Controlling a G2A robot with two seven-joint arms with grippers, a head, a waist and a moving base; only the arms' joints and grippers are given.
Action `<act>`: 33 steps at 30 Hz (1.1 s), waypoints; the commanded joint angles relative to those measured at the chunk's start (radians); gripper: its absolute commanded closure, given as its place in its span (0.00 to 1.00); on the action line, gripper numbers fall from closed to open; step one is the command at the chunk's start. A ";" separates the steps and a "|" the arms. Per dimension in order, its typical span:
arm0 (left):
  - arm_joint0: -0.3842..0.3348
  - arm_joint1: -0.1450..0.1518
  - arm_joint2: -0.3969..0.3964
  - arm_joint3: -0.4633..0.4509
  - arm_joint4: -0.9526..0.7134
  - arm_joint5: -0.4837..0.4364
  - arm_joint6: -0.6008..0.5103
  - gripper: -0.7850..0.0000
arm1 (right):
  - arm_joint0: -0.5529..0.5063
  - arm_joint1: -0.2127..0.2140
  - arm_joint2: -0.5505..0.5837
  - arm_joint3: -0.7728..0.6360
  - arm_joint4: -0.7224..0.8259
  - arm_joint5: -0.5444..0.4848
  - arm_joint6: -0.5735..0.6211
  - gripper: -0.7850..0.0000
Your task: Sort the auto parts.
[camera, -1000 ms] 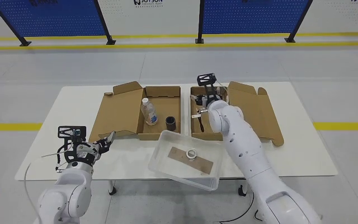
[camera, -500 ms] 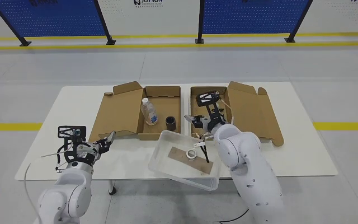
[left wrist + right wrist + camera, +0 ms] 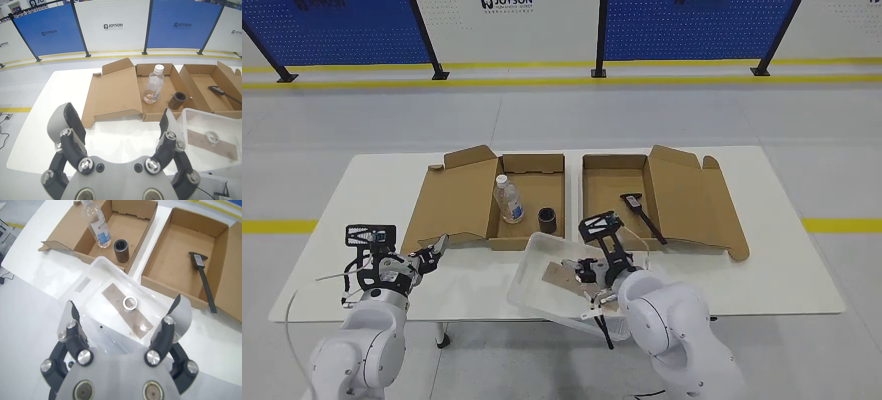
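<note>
White worktop (image 3: 372, 190) carries two open boxes side by side at its far half, left box (image 3: 537, 190) at 11 o'clock of centre and right box (image 3: 604, 200) at 1 o'clock. Clear bin (image 3: 532, 275) sits at 6 o'clock, just beside both boxes' near walls and turned at an angle. In the left box a bottle (image 3: 508, 200) stands upright, with a black sleeve (image 3: 547, 217) on end at the bottle's 4 o'clock, near it but apart. In the right box lies a black long-handled part (image 3: 642, 217), head toward 11 o'clock and handle running to 5 o'clock by the box's 3 o'clock wall. On the bin floor is a brown strip (image 3: 140, 321), and a metal ring (image 3: 130, 303) sits on it. Right hand (image 3: 125, 301) is over the bin's 4 o'clock side, jaws wide apart and gripping nothing, with the ring seen between its fingers, below and apart. Left hand (image 3: 118, 109) is at the worktop's 8 o'clock near edge, jaws spread and empty, well apart from the boxes.
</note>
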State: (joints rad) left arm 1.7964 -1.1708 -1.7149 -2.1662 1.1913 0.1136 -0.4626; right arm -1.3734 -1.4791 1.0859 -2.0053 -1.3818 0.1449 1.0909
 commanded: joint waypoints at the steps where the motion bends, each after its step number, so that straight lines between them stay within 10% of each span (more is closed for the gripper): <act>1: 0.000 0.000 0.000 0.000 0.000 0.000 0.000 0.00 | -0.008 0.000 -0.004 0.019 0.006 0.013 -0.003 0.00; 33: 0.000 0.000 0.000 0.000 0.000 0.000 0.000 0.00 | 0.281 -0.018 -0.104 0.509 0.014 -0.167 0.268 0.00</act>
State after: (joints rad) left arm 1.7964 -1.1708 -1.7149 -2.1662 1.1913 0.1136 -0.4626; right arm -1.1025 -1.4962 0.9876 -1.5096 -1.3665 -0.0090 1.3490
